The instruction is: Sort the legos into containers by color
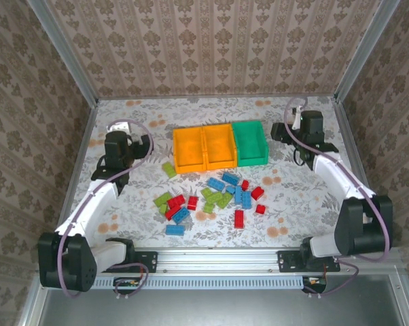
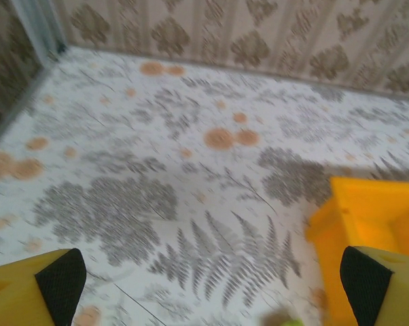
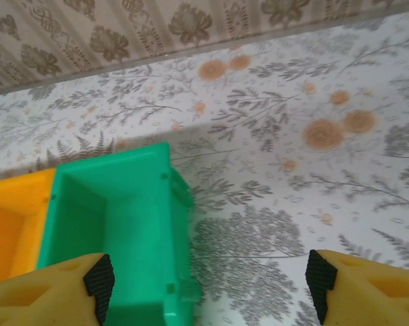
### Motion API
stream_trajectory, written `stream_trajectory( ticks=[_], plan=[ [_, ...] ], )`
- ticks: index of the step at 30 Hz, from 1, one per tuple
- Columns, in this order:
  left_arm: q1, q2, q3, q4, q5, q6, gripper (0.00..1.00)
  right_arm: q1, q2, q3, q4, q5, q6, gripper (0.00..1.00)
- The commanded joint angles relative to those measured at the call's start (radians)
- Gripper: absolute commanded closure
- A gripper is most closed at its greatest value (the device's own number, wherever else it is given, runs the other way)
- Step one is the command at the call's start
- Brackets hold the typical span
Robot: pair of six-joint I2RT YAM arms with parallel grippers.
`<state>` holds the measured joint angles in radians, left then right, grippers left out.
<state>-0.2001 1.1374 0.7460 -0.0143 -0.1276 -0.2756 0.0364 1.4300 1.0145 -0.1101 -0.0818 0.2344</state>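
The two match. The left arm [image 1: 89, 204] and the right arm [image 1: 337, 170] each have smooth white link shells set between chunky black joint housings. A thin lilac cable [image 1: 287, 117] loops loosely along each. Up close, the left pincer [image 2: 211, 288] and the right pincer [image 3: 211, 288] have blocky yellow fingers [image 2: 14, 288], their inner tips faced with matte black pads [image 3: 99, 278].

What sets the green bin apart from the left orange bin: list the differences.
Colour: the green bin is green, the left orange bin orange. Place: the green bin ends the row on the right, the left orange bin on the left. Surroundings: a light green brick lies right by the left orange bin's near corner; no brick lies that close to the green bin. Both are open-topped, alike in size and look empty.
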Motion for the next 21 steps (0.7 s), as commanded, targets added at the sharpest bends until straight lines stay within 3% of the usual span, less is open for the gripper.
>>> stream_trajectory(
  ticks=[1,7,15,21],
  plan=[
    [-0.061,0.022,0.024,-0.104,0.074,-0.067,0.0,0.037,0.122,0.146,-0.22,-0.068,0.014,0.26],
    [-0.128,0.051,0.001,-0.098,0.095,-0.082,0.0,0.092,0.266,0.253,-0.334,-0.057,-0.002,0.28],
    [-0.13,0.053,-0.008,-0.137,0.082,-0.077,0.0,0.125,0.417,0.338,-0.377,-0.013,0.008,0.32],
    [-0.128,0.056,-0.017,-0.157,0.071,-0.082,0.0,0.129,0.515,0.389,-0.408,0.023,0.014,0.41]
  ],
)
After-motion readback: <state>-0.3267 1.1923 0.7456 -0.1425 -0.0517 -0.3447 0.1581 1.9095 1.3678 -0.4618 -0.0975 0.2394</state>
